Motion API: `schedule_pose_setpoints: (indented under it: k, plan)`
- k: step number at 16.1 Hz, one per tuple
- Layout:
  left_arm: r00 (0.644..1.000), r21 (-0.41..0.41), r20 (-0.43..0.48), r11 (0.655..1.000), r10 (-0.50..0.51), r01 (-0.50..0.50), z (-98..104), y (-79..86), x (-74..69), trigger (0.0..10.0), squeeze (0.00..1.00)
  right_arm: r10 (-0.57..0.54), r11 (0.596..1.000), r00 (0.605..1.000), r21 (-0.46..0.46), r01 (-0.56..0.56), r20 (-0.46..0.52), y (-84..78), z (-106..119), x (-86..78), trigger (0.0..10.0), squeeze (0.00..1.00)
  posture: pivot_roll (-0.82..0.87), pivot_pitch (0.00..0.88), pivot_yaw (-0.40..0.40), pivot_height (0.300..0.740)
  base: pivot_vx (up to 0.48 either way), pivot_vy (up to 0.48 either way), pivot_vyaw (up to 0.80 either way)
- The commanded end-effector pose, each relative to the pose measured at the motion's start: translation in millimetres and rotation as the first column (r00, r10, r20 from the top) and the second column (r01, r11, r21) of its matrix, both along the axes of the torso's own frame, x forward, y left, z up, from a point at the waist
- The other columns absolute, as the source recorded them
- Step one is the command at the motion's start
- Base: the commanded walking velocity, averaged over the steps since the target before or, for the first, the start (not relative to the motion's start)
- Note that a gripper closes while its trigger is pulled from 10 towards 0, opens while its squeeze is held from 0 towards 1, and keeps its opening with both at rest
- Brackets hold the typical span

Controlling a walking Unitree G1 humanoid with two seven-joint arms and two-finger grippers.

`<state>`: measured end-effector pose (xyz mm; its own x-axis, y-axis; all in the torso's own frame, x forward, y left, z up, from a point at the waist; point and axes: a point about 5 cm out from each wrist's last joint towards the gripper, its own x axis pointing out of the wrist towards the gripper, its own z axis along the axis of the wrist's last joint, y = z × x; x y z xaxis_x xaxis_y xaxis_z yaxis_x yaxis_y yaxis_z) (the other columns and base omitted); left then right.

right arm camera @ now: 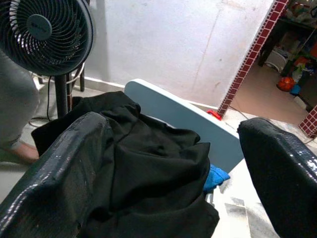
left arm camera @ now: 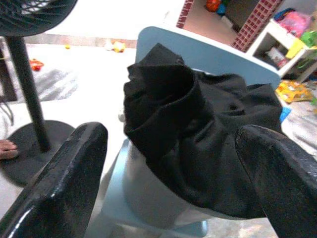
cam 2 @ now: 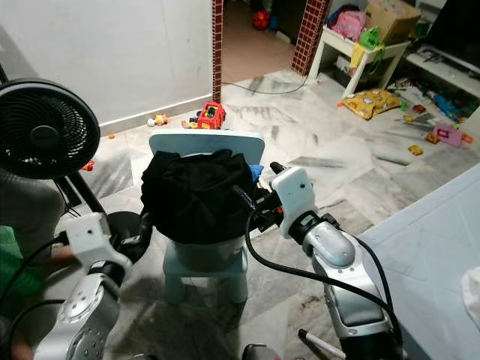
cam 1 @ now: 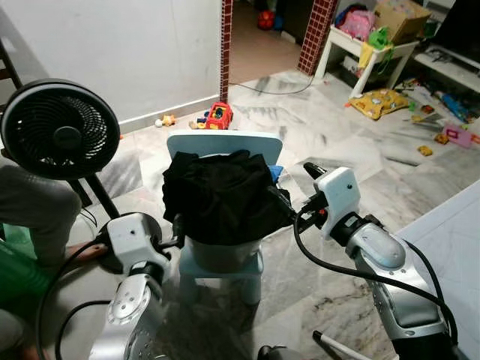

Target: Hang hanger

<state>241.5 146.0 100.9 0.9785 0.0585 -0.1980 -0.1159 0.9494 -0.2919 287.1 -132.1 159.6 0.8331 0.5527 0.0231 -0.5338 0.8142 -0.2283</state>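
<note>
The black garment (cam 1: 222, 196) lies heaped in a pale bucket on the small blue chair (cam 1: 225, 142), straight ahead between both grippers. No hanger can be made out. The left gripper (left arm camera: 168, 163) and the right gripper (right arm camera: 173, 163) are both spread wide, flanking the heap at about equal nearness.

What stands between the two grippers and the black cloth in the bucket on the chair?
Nothing visible. The open left gripper and open right gripper each face the black cloth heaped in the bucket on the chair with open space between. No hanger can be made out.
</note>
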Motion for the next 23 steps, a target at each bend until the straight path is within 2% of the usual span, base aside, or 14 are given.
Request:
schedule_pose_setpoints:
  k: [1, 3, 5, 9, 14, 19, 23]
  plan:
    - [0.997, -0.049, -0.047, 0.997, 0.057, -0.06, -10.3, 2.6, -3.0, 10.0, 0.0, 0.0, 1.0, 1.0, -0.01, 0.0, 0.011, -3.4, 2.1, 0.6, 10.0, 0.0, -0.08, 0.117, -0.088, 0.74, 0.0, 0.0, 0.0]
    - [0.986, -0.115, -0.109, 0.983, 0.128, -0.141, -23.8, 11.7, -7.9, 10.0, 0.0, -0.002, 1.0, 1.0, -0.016, 0.002, 0.005, -6.1, 1.3, 2.2, 10.0, 0.0, -0.08, 0.127, -0.097, 0.74, 0.0, 0.0, 0.0]
    - [0.98, -0.136, -0.131, 0.976, 0.15, -0.168, -30.9, 14.3, -4.2, 10.0, 0.0, 0.004, 1.0, 1.0, -0.015, -0.004, 0.009, -3.3, 3.1, 3.0, 10.0, 0.0, -0.09, 0.132, -0.1, 0.74, 0.0, 0.0, 0.0]
    - [0.983, -0.143, -0.147, 0.981, 0.107, -0.128, -40.2, 9.0, 17.4, 10.0, 0.0, -0.016, 1.0, 1.0, -0.019, 0.016, 0.016, -7.1, 7.1, -1.6, 10.0, 0.0, -0.14, 0.156, -0.086, 0.74, 0.0, 0.0, 0.0]
    - [0.984, -0.154, -0.16, 0.983, 0.074, -0.1, -51.1, -1.1, 31.5, 10.0, 0.0, -0.044, 0.998, 0.999, -0.041, 0.044, 0.003, -17.0, 8.3, -15.1, 10.0, 0.0, -0.2, 0.204, -0.082, 0.74, 0.0, 0.0, 0.0]
    - [0.988, -0.155, -0.146, 0.985, 0.054, -0.077, -57.7, -11.4, 39.3, 10.0, 0.0, -0.076, 0.995, 0.997, -0.06, 0.075, -0.028, -24.5, 8.4, -29.5, 10.0, 0.0, -0.24, 0.26, -0.084, 0.74, 0.0, 0.0, 0.0]
    - [0.983, -0.175, -0.152, 0.976, 0.102, -0.129, -63.0, -9.2, 39.6, 10.0, 0.0, -0.1, 0.992, 0.994, -0.079, 0.096, -0.043, -32.5, 9.7, -37.6, 10.0, 0.0, -0.28, 0.285, -0.087, 0.74, 0.0, 0.0, 0.0]
